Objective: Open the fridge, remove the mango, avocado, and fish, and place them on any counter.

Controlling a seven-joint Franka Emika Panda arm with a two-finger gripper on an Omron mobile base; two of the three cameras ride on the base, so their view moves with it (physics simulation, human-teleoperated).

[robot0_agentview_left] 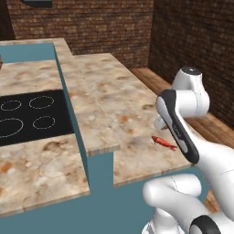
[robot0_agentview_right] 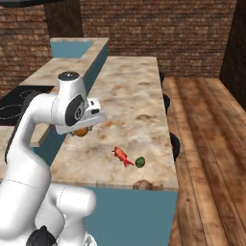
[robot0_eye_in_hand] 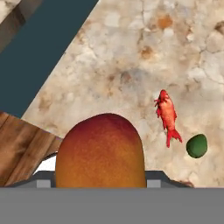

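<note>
Two items, the fish (robot0_eye_in_hand: 167,114) and the avocado (robot0_eye_in_hand: 197,145) at its four o'clock, already lie on the tabletop (robot0_agentview_right: 134,96), so the hand (robot0_agentview_right: 82,129) grips the mango (robot0_eye_in_hand: 100,151) above it for release.

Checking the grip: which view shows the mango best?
Hand view: the mango looms large and close, above the counter. Right base view shows only an orange sliver under the hand; left base view settles nothing about it.

- The mango (robot0_eye_in_hand: 100,151), orange-brown and rounded, is held above the counter (robot0_agentview_right: 129,101).
- The fish (robot0_agentview_right: 121,155), small and red, lies flat near the counter's near edge.
- The avocado (robot0_agentview_right: 140,162), dark green, sits just right of it.
</note>
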